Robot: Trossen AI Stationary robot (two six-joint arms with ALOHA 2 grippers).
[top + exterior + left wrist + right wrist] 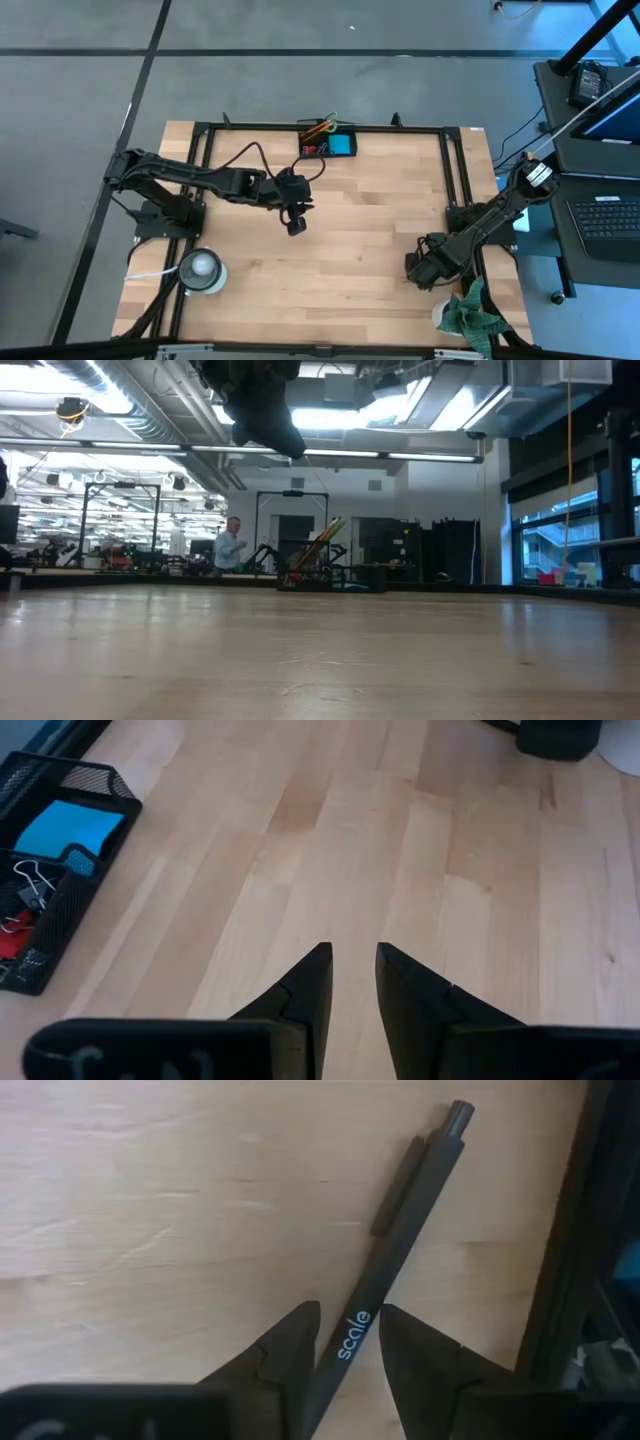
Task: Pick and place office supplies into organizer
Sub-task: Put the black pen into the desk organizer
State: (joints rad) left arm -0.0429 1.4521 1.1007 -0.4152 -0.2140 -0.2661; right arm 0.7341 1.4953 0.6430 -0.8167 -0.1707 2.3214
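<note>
The right gripper sits low at the table's right side, its two fingers part open around a black pen — the barrel runs between the pads near its printed lettering, and the clip end juts forward over the wood. The pen looks light, stiff and smooth, so it could twist or slide; a hold nearer mid-barrel would likely keep it steadier.

The left gripper hovers above mid-table, fingers slightly parted and holding nothing. The organizer stands well apart at the far edge, already carrying the blue note pad, clips and scissors.
</note>
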